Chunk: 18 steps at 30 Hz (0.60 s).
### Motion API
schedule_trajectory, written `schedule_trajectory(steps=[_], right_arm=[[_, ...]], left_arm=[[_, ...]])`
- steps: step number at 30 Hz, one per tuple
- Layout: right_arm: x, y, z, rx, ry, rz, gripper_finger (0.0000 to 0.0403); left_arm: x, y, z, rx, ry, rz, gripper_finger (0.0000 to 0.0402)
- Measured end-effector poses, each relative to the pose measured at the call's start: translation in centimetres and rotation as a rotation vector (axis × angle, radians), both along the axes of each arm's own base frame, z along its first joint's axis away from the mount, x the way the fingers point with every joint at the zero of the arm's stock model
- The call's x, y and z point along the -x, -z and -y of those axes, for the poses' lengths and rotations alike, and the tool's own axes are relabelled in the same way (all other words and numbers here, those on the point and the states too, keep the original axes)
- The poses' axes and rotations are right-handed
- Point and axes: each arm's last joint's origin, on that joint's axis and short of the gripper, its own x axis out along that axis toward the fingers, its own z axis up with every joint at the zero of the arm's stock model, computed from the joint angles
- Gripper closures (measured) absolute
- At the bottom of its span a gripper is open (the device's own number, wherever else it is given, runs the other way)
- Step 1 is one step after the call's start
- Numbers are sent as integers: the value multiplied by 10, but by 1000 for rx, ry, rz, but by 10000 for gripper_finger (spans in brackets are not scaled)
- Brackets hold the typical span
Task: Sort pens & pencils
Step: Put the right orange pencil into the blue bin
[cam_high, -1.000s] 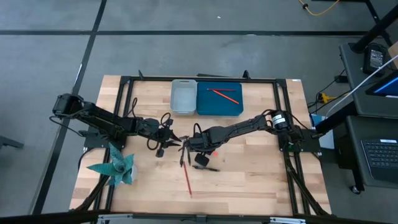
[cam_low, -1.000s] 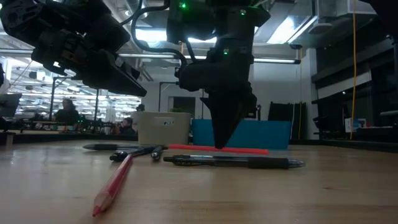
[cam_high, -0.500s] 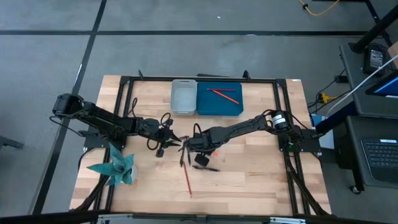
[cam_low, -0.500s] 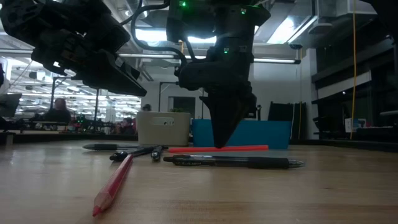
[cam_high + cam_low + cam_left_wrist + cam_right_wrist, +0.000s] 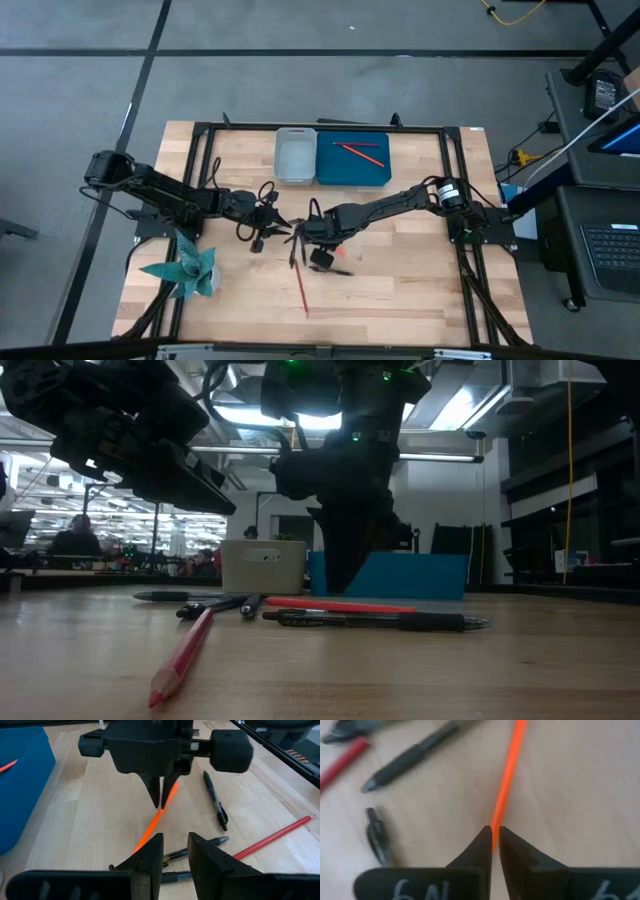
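Pale wood planks form the table (image 5: 420, 290), where from above the right gripper (image 5: 318, 243) hovers just over an orange pencil (image 5: 507, 775) among scattered pens (image 5: 375, 620), while table-level shows a lit office behind, and the left gripper (image 5: 175, 851) hovers nearby, fingers slightly apart.

We see two bins side by side at the table's (image 5: 420, 290) far edge; the right bin (image 5: 353, 170) holds two pencils (image 5: 360, 152), the left bin (image 5: 295, 157) sits beside it. Near the centre lie pens (image 5: 296, 246), with one pencil (image 5: 302, 288) nearer.
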Motion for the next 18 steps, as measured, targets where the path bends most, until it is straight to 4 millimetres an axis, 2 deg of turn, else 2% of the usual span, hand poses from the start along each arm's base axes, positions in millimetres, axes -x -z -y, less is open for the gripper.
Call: schedule_trajectory(steps=[9,13,18], right_arm=[[-7,-3,6,-11,-3,70,298],[-11,0,11,-13,7,90,289],[-14,19,16,-27,10,40,288]], left_arm=[[0,0,0,0,0,0,319],[0,0,0,0,0,0,319],[0,0,0,0,0,-1,319]])
